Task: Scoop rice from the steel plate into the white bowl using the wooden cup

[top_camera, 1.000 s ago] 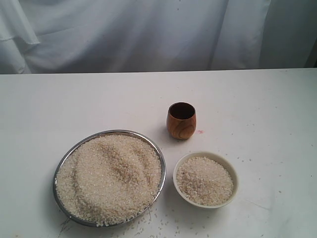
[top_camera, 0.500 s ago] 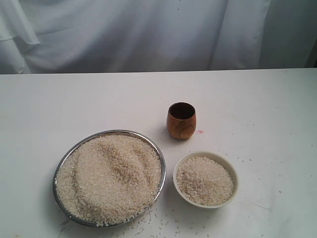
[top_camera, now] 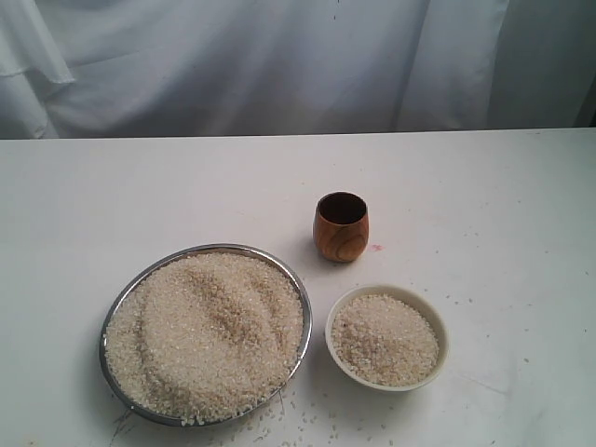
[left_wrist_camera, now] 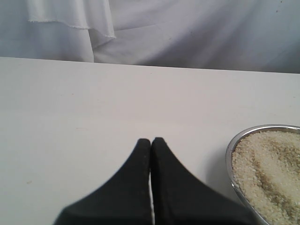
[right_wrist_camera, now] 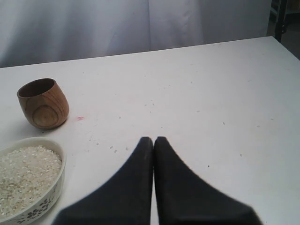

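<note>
Where the wooden cup (top_camera: 341,226) stands upright behind the white bowl (top_camera: 391,291), apart from it, I have bare surface (top_camera: 484,205) on every side. The steel plate (top_camera: 216,248), heaped with rice (top_camera: 209,331), sits just beside the bowl. Only the wrist views show my left fingers (left_wrist_camera: 140,161) and right fingers (right_wrist_camera: 143,161), both pairs pressed together and holding nothing. The right wrist view also catches a dark pattern on the bowl's outer wall.

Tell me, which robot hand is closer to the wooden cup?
Right. The right gripper has the wooden cup in its view, beyond the white bowl. The left gripper sits by the steel plate, cup unseen.
</note>
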Motion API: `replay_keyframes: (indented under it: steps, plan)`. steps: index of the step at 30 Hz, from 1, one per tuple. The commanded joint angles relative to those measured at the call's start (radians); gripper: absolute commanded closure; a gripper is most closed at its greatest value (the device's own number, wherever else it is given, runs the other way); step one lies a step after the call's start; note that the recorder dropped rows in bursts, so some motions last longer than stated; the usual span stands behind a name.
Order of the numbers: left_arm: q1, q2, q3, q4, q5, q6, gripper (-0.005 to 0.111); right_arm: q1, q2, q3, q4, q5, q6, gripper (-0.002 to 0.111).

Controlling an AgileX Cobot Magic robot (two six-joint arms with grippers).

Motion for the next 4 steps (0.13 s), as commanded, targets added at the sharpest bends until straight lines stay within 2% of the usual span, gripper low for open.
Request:
replay_keyframes:
  steps: [1,4]
  plan:
    - [0.002,-0.004,0.005,-0.002,-0.007,-0.001,0.107,0.002,-0.005,0.004,-0.008,0.002,-0.003,0.108]
    - [0.002,-0.004,0.005,-0.002,-0.007,-0.001,0.107,0.002,-0.005,0.004,-0.008,0.002,-0.003,0.108]
